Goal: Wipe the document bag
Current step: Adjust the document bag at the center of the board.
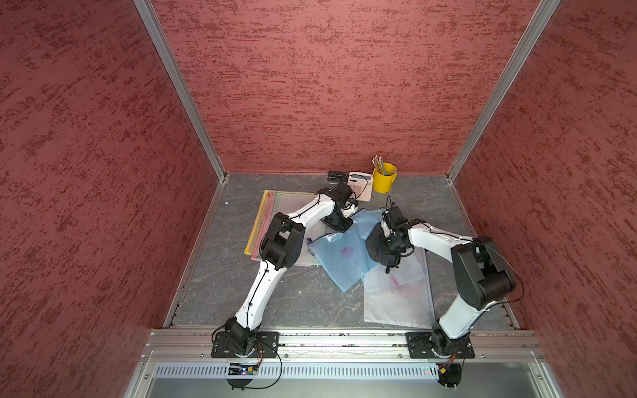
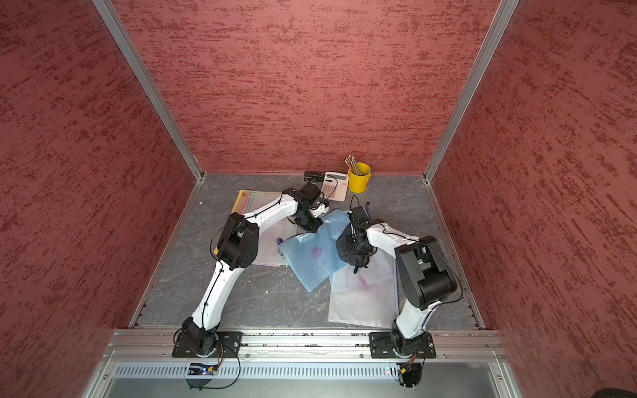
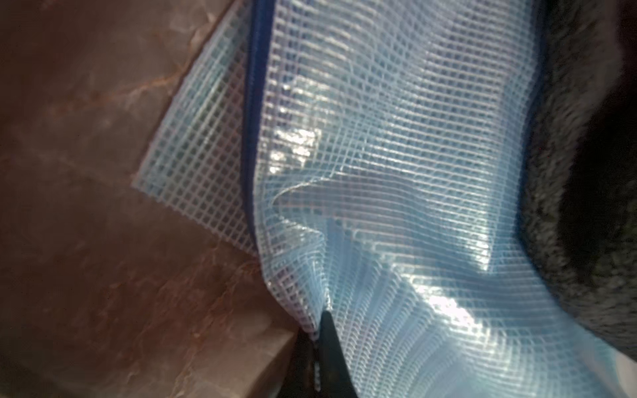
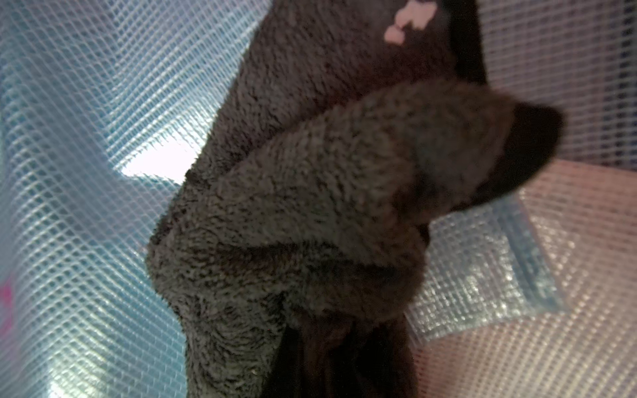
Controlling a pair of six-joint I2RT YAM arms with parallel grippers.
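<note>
Now, your blue document bag [image 1: 341,256] lies slanted near the middle of the worktop [image 1: 275,296], with a pink stain [image 1: 345,251] on it. The left pincer [image 3: 316,339] is closed on the far edge of this bag and pinches the mesh. The right pincer [image 1: 387,246] is closed too, gripping a dark cloth [image 4: 310,224] that rests on the bag's right side, where the bag overlaps a clear bag [image 1: 400,299]. A calculator [image 1: 362,186] and a yellow cup [image 1: 383,182] stand at the far edge.
</note>
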